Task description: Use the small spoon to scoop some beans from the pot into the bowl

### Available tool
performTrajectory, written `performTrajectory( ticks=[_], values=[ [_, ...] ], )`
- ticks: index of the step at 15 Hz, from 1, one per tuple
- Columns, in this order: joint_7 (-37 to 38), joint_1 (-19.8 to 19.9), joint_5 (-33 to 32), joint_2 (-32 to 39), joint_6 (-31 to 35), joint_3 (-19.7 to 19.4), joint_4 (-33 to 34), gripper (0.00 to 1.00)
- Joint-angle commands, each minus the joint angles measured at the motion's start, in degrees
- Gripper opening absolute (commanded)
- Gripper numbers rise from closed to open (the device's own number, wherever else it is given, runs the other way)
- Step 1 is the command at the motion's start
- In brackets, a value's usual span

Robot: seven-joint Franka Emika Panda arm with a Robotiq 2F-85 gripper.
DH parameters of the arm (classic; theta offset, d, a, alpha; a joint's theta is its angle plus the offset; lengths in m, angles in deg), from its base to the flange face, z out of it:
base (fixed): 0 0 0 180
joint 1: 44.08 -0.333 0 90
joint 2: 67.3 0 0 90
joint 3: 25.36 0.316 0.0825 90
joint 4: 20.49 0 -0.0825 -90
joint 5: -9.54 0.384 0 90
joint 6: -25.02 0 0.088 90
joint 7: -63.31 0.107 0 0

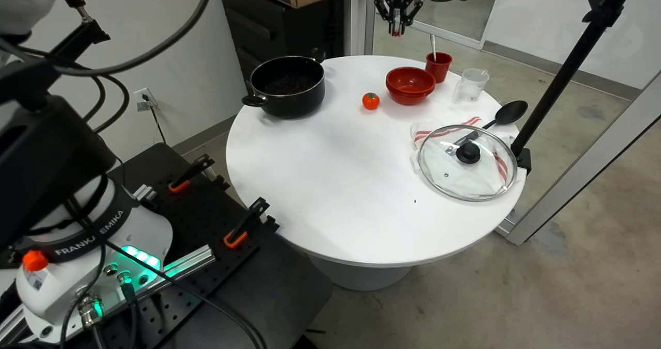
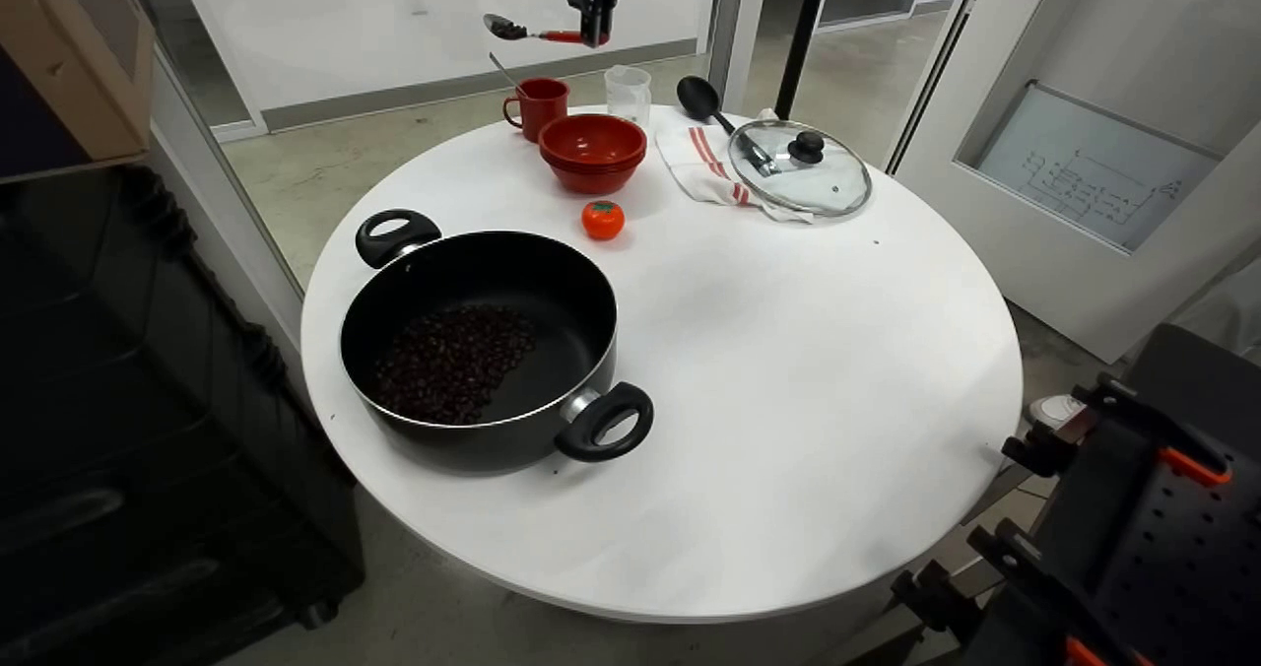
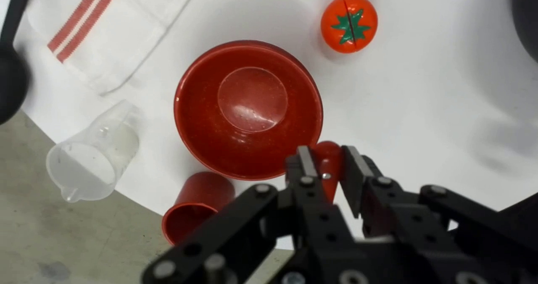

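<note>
Checker: Quick, the end effector [image 3: 328, 160]?
Me: Mine's clenched on the small spoon [image 2: 559, 36], gripping its red handle. In an exterior view the spoon looks about level, dark beans [image 2: 507, 29] on its head.
Checker: Position?
Me: I'm up in the air, well above the round white bench [image 1: 330, 184]. In the wrist view I overlap the rim of the bowl [image 3: 252, 149], top one of a red stack [image 2: 591, 181]. Whether the spoon's head is over the bowl, can't tell.
Checker: And the pot [image 2: 562, 311]?
Me: On the bench, upright, more beans inside, bunched towards one side. Well apart from the bowl.
Checker: Rest, fast.
Me: Toy tomato [image 3: 349, 23] near the bowl, between it and the pot. Red mug [image 2: 545, 106] just beside the bowl; thin tilted stem [image 1: 433, 48] out of it, can't tell of what. Clear jug [image 3: 110, 143] near the mug. Striped towel [image 3: 130, 32] with the glass lid [image 1: 468, 154] over part of it. Black serving spoon [image 1: 511, 112], handle on the towel, running to the lid.
</note>
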Motion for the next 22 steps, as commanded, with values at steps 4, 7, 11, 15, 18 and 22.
performTrajectory(
  ticks=[4, 7, 11, 15, 18, 22],
  values=[
    [0.39, 0.92, -2.42, 1.72, -3.81, -1.39, 3.12, 0.05],
    [-0.08, 1.29, -3.13, 1.46, -5.75, -1.76, 3.29, 0.05],
    [-0.42, 1.87, -4.38, 2.28, -6.64, -2.26, 4.8, 0.05],
    [-1.88, 2.43, -5.83, 2.38, -6.4, -2.58, 4.77, 0.05],
    [-2.65, 2.56, -6.48, 2.2, -6.81, -2.48, 4.53, 0.05],
    [-4.51, 2.56, -7.82, 2.16, -8.47, -2.68, 5.0, 0.05]
  ],
)
